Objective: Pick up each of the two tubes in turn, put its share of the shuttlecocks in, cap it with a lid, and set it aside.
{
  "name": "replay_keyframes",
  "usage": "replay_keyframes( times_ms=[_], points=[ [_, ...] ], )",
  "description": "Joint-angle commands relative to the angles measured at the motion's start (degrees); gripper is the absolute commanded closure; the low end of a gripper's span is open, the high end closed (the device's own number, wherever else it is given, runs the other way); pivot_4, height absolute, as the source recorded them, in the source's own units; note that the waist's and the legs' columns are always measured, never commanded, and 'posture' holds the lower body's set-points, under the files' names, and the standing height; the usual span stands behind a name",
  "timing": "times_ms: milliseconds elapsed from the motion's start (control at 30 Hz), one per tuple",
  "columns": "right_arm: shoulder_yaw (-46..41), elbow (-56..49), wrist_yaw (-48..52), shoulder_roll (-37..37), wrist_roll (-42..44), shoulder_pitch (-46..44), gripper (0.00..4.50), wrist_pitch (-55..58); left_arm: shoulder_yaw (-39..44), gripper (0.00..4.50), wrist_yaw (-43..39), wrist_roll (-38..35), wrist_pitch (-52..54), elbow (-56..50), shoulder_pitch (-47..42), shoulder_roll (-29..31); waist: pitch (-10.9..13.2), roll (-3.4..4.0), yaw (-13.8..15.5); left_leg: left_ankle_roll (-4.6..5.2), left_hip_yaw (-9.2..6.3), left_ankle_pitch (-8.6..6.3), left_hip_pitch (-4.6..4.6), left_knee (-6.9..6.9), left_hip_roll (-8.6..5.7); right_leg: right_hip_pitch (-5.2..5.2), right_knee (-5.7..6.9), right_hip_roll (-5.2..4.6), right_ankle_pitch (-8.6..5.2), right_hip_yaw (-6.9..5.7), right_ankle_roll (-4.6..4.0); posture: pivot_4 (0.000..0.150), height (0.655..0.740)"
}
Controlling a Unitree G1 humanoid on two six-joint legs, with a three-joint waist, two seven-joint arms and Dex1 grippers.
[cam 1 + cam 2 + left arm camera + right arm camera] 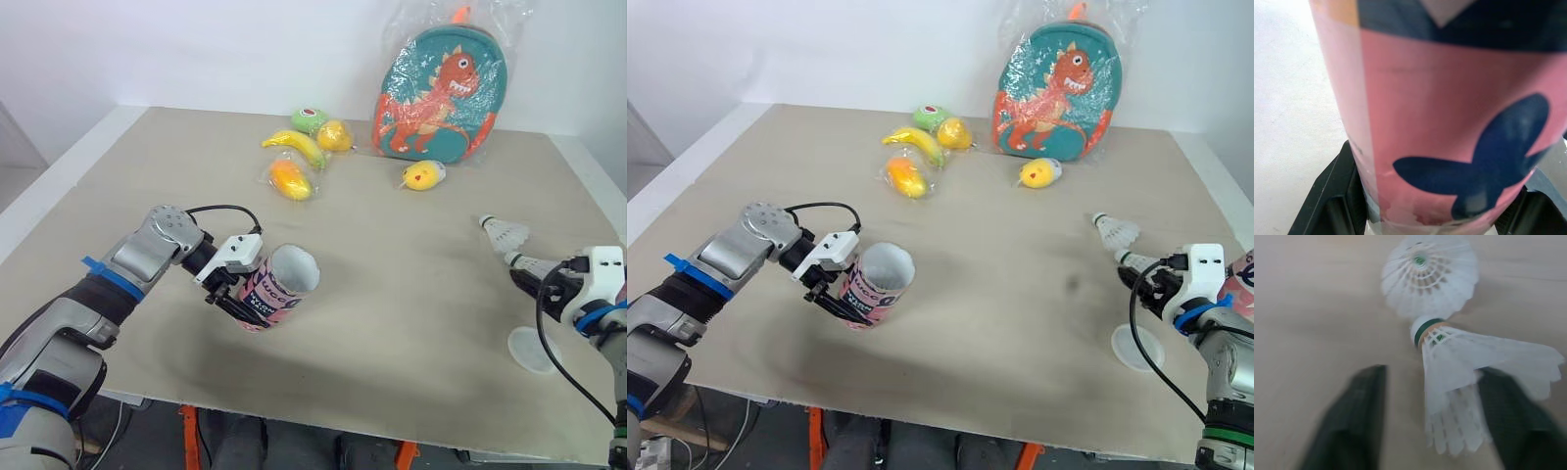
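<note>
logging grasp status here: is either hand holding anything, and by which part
Left hand grips the pink tube across its side, below the open mouth. Right hand is open, a shuttlecock between its fingers, not clamped.

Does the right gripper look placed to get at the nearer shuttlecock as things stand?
Likely yes: the right gripper is open and the nearer shuttlecock lies between its fingers, with nothing blocking it.

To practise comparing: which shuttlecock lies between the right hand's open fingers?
The near shuttlecock, lying on its side within the right hand. The far shuttlecock sits beyond it, its skirt facing the hand.
</note>
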Motion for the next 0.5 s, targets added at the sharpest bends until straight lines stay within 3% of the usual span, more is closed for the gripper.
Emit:
replay_keyframes(
  times_ms=[33,100,267,500],
  points=[
    [-0.3,-0.3,0.3,-0.8,0.0,-0.1,3.62,-1.9,-0.4,1.79,0.1,0.7,0.0,-0.7,0.8,-0.5,0.0,0.0,0.0,0.0,0.0,0.0,0.0,0.0,0.0,0.0,0.0,0.0,0.0,0.0,0.01,0.15,0.7302],
    [-0.6,-1.2,0.0,-1.2,-0.4,0.8,4.44,-2.2,-0.4,1.79,0.1,0.7,0.0,-0.9,0.9,-0.4,0.0,0.0,0.0,0.0,0.0,0.0,0.0,0.0,0.0,0.0,0.0,0.0,0.0,0.01,0.02,0.15,0.7302],
    [-2.2,-12.6,-0.5,-2.2,1.4,3.3,4.44,-0.2,-0.2,1.79,0.1,1.0,-0.3,-0.6,1.0,-0.5,0.0,0.09,0.0,0.0,0.02,0.0,0.0,0.0,0.01,-0.03,0.0,0.01,0.0,0.04,0.02,0.15,0.7302],
    [5.8,-45.6,10.3,-6.6,13.5,1.8,4.44,3.5,-0.7,1.79,0.1,1.2,-0.9,0.4,0.2,-0.8,0.0,0.19,-0.1,0.0,-0.04,0.0,0.01,-0.01,0.08,-0.02,0.03,0.08,0.0,-0.02,0.0,0.15,0.7302]
  ],
)
